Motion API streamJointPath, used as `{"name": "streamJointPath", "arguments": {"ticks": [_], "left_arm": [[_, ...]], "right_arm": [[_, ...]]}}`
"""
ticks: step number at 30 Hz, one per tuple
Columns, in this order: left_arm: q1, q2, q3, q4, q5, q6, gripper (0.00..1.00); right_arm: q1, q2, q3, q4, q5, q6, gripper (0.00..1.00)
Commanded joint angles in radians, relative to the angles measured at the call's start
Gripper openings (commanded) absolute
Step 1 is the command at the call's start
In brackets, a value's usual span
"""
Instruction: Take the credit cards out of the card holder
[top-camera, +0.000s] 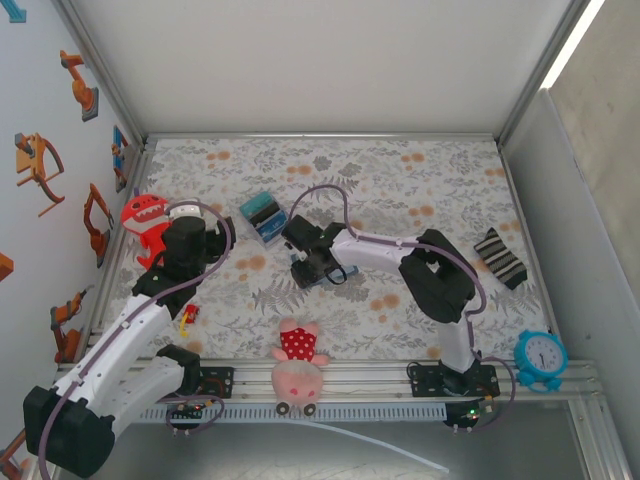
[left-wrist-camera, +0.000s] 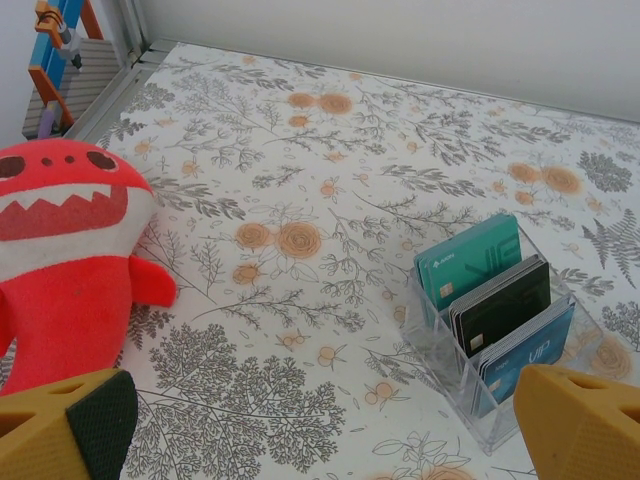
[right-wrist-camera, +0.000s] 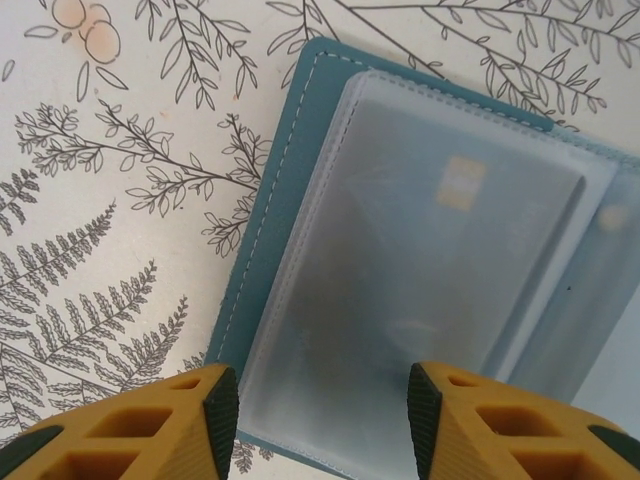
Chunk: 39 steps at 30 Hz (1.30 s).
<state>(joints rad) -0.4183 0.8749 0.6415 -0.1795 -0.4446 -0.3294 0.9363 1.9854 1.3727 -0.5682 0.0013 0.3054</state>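
Here, the card holder (right-wrist-camera: 285, 200) lies open on the floral table (right-wrist-camera: 100, 200), centre-right of the right wrist frame, a card (right-wrist-camera: 430, 290) under its clear sleeve, the right gripper (right-wrist-camera: 322, 400) parted and empty at its lower edge, while the left gripper (left-wrist-camera: 330, 425) gapes wide, holding nothing.

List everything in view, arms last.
card holder: one, slate-blue, lying open, table centre
card: one, grey, inside its clear sleeve
card stand: one, clear, holding teal, black and blue cards, behind centre
shark plush: one, red, left edge
plush toy: one, pink, near edge, middle
sock: one, black-and-grey striped, right side
alarm clock: one, blue, near right corner
left end effector: one, yellow, open, beside the shark plush
right end effector: one, yellow, open, over the card holder
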Motion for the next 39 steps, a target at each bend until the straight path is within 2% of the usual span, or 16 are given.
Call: {"name": "streamJointPath", "arguments": {"ticks": [1, 12, 22, 31, 39], "left_arm": [[0.004, 0.002, 0.032, 0.005, 0.005, -0.003, 0.97], [0.005, 0.010, 0.034, 0.011, 0.021, -0.014, 0.97], [0.005, 0.001, 0.037, -0.001, 0.025, -0.014, 0.97], [0.004, -0.022, 0.034, -0.008, 0.022, -0.012, 0.97], [0.004, -0.027, 0.042, -0.008, 0.015, -0.011, 0.97]], "right_arm": [[0.013, 0.020, 0.016, -0.022, 0.011, -0.012, 0.50], [0.023, 0.047, -0.048, -0.032, 0.058, 0.003, 0.49], [0.023, 0.036, -0.068, 0.002, 0.055, 0.008, 0.35], [0.022, -0.041, -0.058, 0.004, 0.134, 0.017, 0.23], [0.022, -0.087, -0.047, -0.008, 0.246, 0.031, 0.26]]}}
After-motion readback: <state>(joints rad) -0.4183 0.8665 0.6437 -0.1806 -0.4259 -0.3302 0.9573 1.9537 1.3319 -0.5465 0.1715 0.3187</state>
